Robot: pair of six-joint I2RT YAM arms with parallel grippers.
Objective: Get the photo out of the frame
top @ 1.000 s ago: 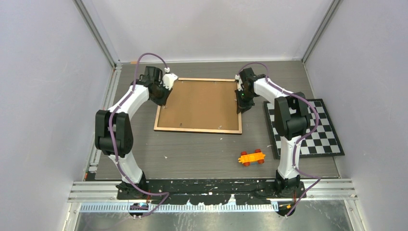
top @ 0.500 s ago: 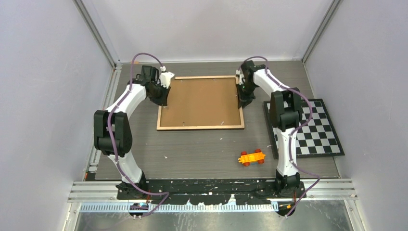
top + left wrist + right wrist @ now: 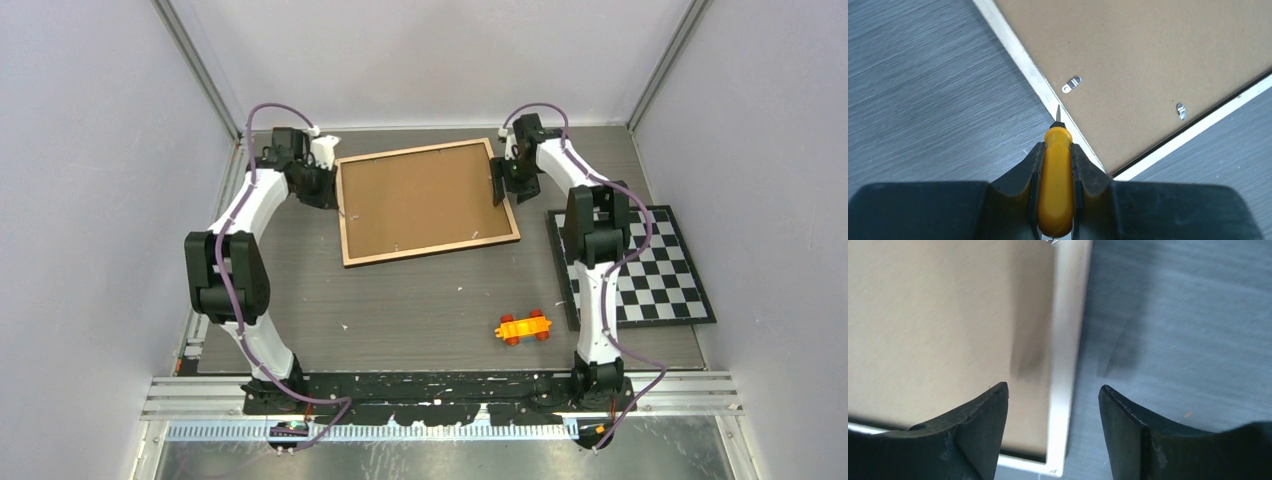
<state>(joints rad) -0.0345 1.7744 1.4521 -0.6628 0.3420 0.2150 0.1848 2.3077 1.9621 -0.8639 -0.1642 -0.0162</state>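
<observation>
The frame (image 3: 430, 200) lies back-up on the table, a brown board (image 3: 1158, 55) inside a light wooden rim (image 3: 1068, 340), turned slightly askew. Several small metal clips (image 3: 1071, 84) show on the board. The photo is hidden beneath the board. My left gripper (image 3: 322, 183) is at the frame's left edge, shut on a yellow-handled tool (image 3: 1056, 185) whose metal tip (image 3: 1058, 113) points at the rim near a corner. My right gripper (image 3: 499, 183) is open, its fingers (image 3: 983, 415) straddling the frame's right rim near a corner without gripping it.
A black-and-white checkerboard mat (image 3: 645, 265) lies at the right, beside the right arm. An orange toy car (image 3: 524, 327) sits on the table in front of the frame. Grey walls close in the left, back and right.
The frame has slid back and turned, its right side now farther away. The right gripper has opened at the right rim. Both arms have reached farther back, the left one also leftward.
</observation>
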